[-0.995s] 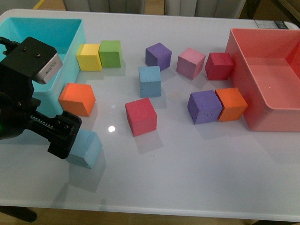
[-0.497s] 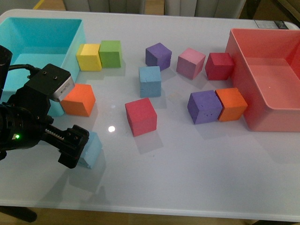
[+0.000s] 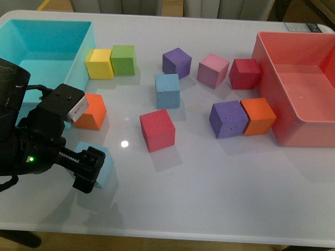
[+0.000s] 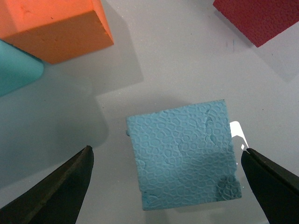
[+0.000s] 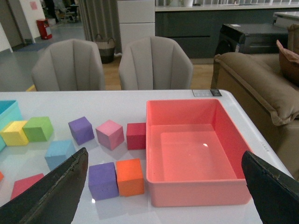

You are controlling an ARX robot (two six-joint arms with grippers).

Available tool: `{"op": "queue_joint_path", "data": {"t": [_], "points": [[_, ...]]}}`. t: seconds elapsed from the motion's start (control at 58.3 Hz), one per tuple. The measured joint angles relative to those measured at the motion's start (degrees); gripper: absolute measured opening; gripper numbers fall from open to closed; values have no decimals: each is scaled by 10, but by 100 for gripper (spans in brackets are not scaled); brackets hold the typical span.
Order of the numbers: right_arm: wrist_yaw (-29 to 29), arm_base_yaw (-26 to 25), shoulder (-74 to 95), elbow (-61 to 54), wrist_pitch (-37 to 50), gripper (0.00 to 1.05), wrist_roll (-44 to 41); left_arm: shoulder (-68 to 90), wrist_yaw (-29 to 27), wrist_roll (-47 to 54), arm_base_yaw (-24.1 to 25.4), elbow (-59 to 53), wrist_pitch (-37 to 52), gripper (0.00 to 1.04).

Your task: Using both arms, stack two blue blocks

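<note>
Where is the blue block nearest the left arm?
Front view: the blue block lies at the table's front left, under the open left claw, close to the orange block.

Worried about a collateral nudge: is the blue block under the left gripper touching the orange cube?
Apart. The left wrist view shows a stretch of table surface between the blue block and the orange cube.

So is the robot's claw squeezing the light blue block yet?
No, the left gripper is open around the blue block, with bare table showing between the block and each of its fingers.
</note>
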Motion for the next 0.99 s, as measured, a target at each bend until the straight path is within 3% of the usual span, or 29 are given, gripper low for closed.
{"op": "queue_joint_path", "data": {"t": [0.703, 0.995], "points": [[0, 0, 0, 0, 0, 96, 0, 58, -21, -26, -20, 28, 3, 96], [0, 0, 0, 0, 0, 96, 0, 47, -35, -40, -24, 28, -14, 56]]}}
